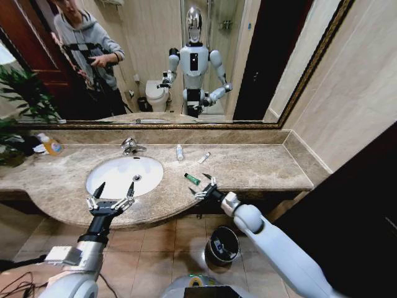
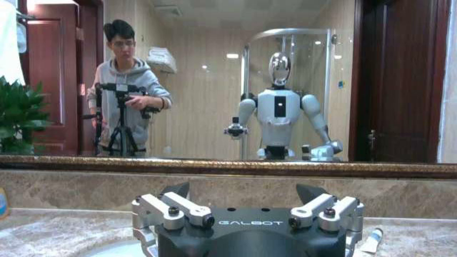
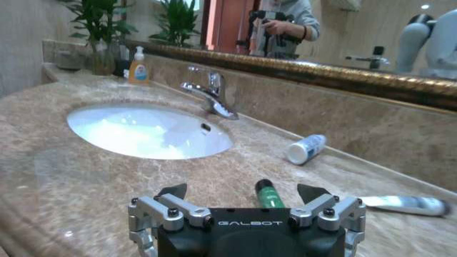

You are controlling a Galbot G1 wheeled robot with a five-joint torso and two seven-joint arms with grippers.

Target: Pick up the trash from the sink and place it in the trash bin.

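Right tool released, lined up on dark green tube lying on surface for pickup; left tool released, idle at sink front; trash bin on floor below.

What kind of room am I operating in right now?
Most likely a hotel-style bathroom: a white oval sink with a chrome faucet set in a beige marble counter, a wide framed mirror above, and a toilet reflected in it.
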